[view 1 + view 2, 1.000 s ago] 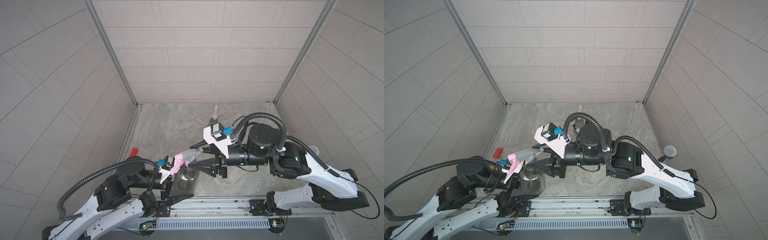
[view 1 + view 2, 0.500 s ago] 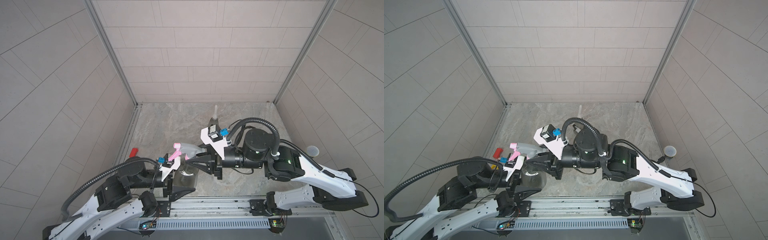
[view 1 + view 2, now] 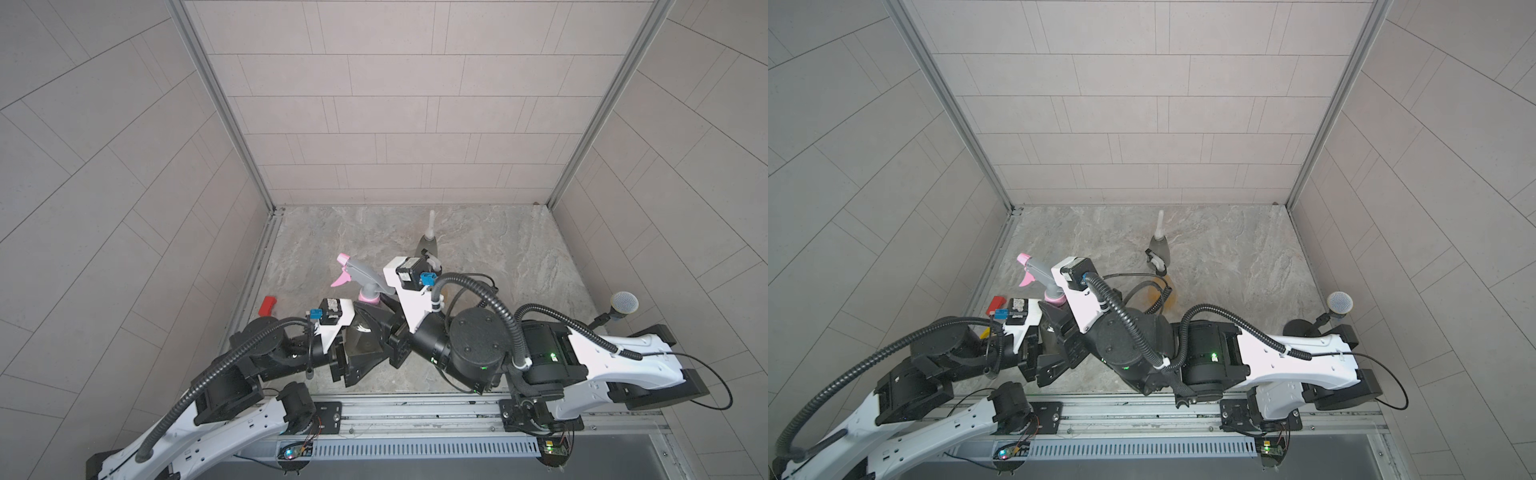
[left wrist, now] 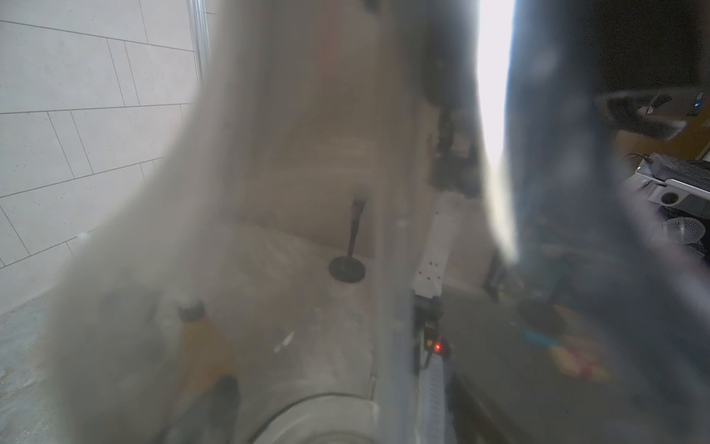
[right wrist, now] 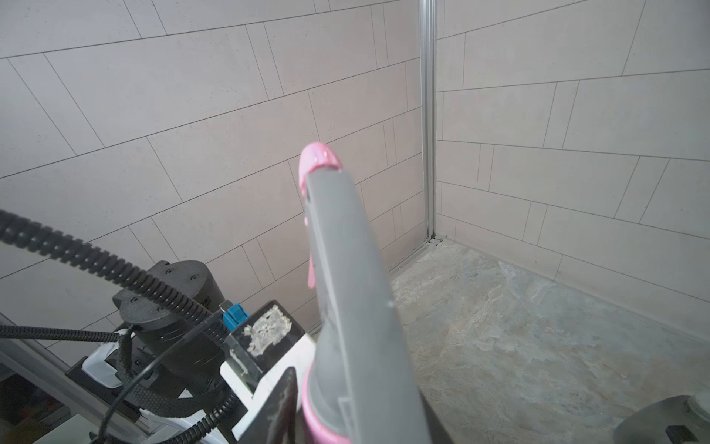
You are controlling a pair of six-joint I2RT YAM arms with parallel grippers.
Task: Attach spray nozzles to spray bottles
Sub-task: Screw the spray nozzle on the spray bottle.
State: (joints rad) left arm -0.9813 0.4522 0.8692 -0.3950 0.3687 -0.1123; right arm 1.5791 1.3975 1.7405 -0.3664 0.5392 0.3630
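In both top views the pink-and-grey spray nozzle (image 3: 360,275) sits on the neck of a smoky grey bottle (image 3: 368,343), at the near left of the tabletop (image 3: 519,257). My left end effector (image 3: 353,353) is clenched on the bottle's body from the left. My right end effector (image 3: 382,316) is in against the nozzle's pink collar (image 3: 368,296) from the right. I read this as the screwing-on step for this pair. The next move calls for a firm pinch on the collar and a turn, while the left side keeps the bottle from spinning.

Farther back, a second smoky grey bottle (image 3: 1160,246) sits apart with the black-and-white nozzle (image 3: 1155,261) just beside it. The orange-amber bottle (image 3: 1158,296) shows partly behind my right arm's cables (image 3: 1142,286), so more pairs look left to do.

In the left wrist view the held bottle's translucent wall (image 4: 269,230) fills the frame, so close that it blurs, which fits a grip on it. The amber bottle shows dimly through it.

In the right wrist view the nozzle's grey body (image 5: 345,288) runs up the frame, with one finger (image 5: 286,403) just beside the pink collar. The other finger is out of sight, so I cannot tell whether this end effector is pinching or released.
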